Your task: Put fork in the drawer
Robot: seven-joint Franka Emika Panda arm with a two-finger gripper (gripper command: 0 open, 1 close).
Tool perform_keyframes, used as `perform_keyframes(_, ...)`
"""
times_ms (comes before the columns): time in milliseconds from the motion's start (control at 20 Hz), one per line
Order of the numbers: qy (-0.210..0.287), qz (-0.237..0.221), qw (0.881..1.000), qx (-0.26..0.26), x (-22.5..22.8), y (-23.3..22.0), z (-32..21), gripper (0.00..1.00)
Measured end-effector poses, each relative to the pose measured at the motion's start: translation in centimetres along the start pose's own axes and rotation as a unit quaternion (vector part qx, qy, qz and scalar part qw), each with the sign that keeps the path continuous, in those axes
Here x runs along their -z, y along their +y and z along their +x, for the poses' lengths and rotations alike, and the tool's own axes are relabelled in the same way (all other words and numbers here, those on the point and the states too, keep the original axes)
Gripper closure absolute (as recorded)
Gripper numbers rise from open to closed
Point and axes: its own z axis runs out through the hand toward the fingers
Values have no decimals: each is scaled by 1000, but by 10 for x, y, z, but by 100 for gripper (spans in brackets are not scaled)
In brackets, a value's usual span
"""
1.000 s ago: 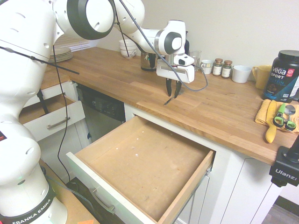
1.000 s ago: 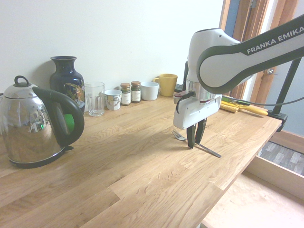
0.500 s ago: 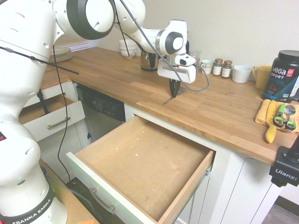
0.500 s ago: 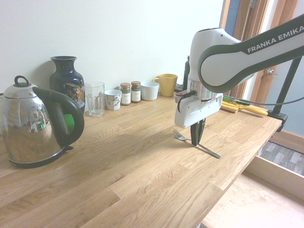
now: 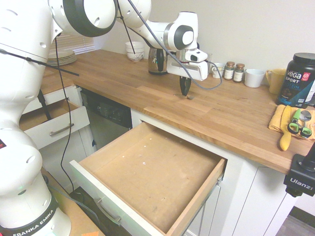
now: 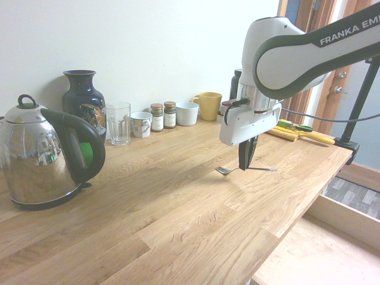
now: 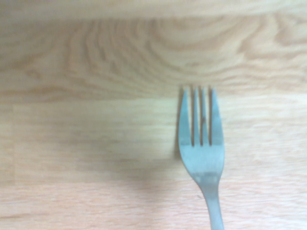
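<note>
RISK: thin pinch near mid-handle, so the slim silver metal fork (image 6: 244, 170) may swivel or slip on the way to the wide wooden-bottomed white drawer (image 5: 147, 172) | STATE: gripper (image 6: 245, 164) jaws clamped on fork, held level just above the oak table (image 6: 178, 202) | AROUND: steel kettle (image 6: 41, 160), glass (image 6: 118, 123), spice jars (image 6: 163, 116) well apart; nothing blocks the path.

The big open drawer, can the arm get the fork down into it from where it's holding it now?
Probably yes. The gripper is shut on the fork above the counter, and the drawer stands pulled out, nothing over its bare bottom.
</note>
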Motion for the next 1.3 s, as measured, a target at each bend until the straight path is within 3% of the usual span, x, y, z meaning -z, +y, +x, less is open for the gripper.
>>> perform_keyframes(750, 24, 40, 999, 3, 68, 3, 3, 100)
perform_keyframes(1150, 18, 40, 999, 0, 69, 3, 1, 100)
perform_keyframes(1200, 16, 38, 999, -6, 68, 3, 0, 0)
perform_keyframes(1300, 10, 32, 999, -28, 65, 2, -4, 0)
